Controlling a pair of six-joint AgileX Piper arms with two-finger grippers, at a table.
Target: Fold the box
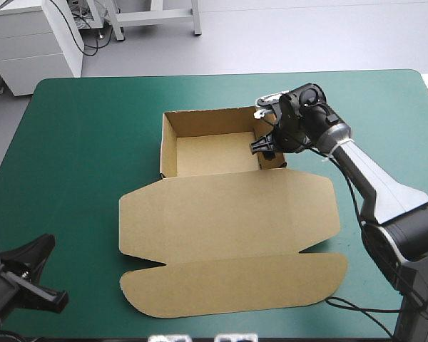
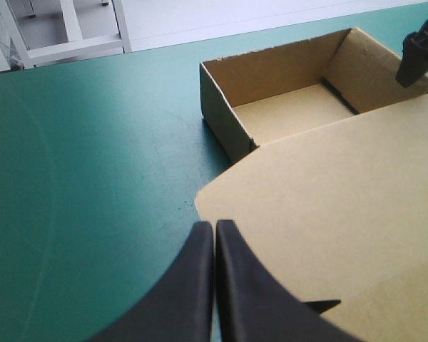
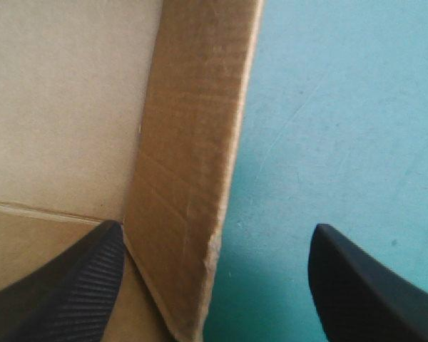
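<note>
Looking at the edges first: the box [image 1: 228,235] sits mid-table on the teal-green cover [image 1: 71,128], a bit toward the R side. You've got lots of bare cover on the L side and a good band along the far edge. The R side has only a thinner strip. The lid [image 1: 232,285] ends in a round flap close to the near edge, so there's not much room there.

The tray [image 1: 214,153] is the far part of the box, w/ walls up and the open top facing up. Its long side runs L to R. The lid lies flat and points from the tray toward the near edge.

Your R gripper [image 1: 267,146] is wide apart across the tray's R wall [image 3: 189,164], one black finger inside and one outside over the cover, not squeezing. Your L gripper [image 2: 214,235] is pressed together w/ nothing in it, at the near L corner, off the box
</note>
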